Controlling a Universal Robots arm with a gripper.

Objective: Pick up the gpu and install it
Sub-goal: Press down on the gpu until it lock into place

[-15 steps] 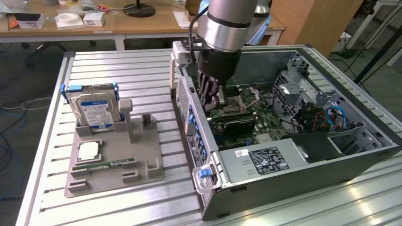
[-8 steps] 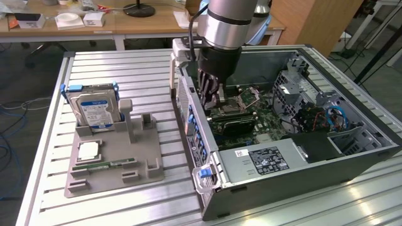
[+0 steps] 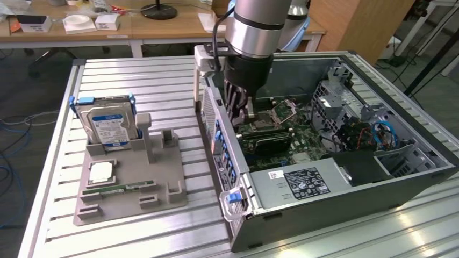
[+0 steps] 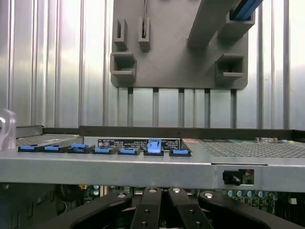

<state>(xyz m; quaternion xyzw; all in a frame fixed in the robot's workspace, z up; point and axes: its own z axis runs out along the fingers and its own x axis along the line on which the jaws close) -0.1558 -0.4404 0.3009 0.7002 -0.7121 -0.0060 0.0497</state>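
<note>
1. The gripper (image 3: pixel 240 114) reaches down from the arm into the open computer case (image 3: pixel 308 228), which lies on its side on the ribbed metal tabletop (image 3: pixel 143 80).
2. In the wrist view the gripper (image 4: pixel 162 210) has its black fingers (image 4: pixel 148 212) drawn tightly together, with no gap showing between them. Whether anything thin is pinched there cannot be told.
3. The gpu (image 3: pixel 267 142) appears as a dark block with a green edge on the main board inside the case, just below and beside the gripper's tips. Whether the fingers touch it cannot be made out from the exterior view.
4. The silver power supply (image 3: pixel 298 183) with its black label sits in the case's near corner, toward the exterior view's right of the gpu.
5. Blue cables (image 3: pixel 384 134) and metal drive cages fill the case's side on the exterior view's right.
6. A grey holder stand (image 3: pixel 122 207) rests on the tabletop, at the exterior view's left of the case and apart from it.
7. A hard drive (image 3: pixel 107 126) with a blue and white label stands upright at the stand's far end.
8. A square silver chip (image 3: pixel 100 171) lies flat in the stand, and a narrow green memory stick (image 3: pixel 118 189) lies just in front of it.
9. The wrist view looks over the case's grey wall (image 4: pixel 119 169), with a row of blue clips (image 4: pixel 105 150) along it, toward the stand (image 4: pixel 181 52) on the tabletop (image 4: pixel 47 71).
</note>
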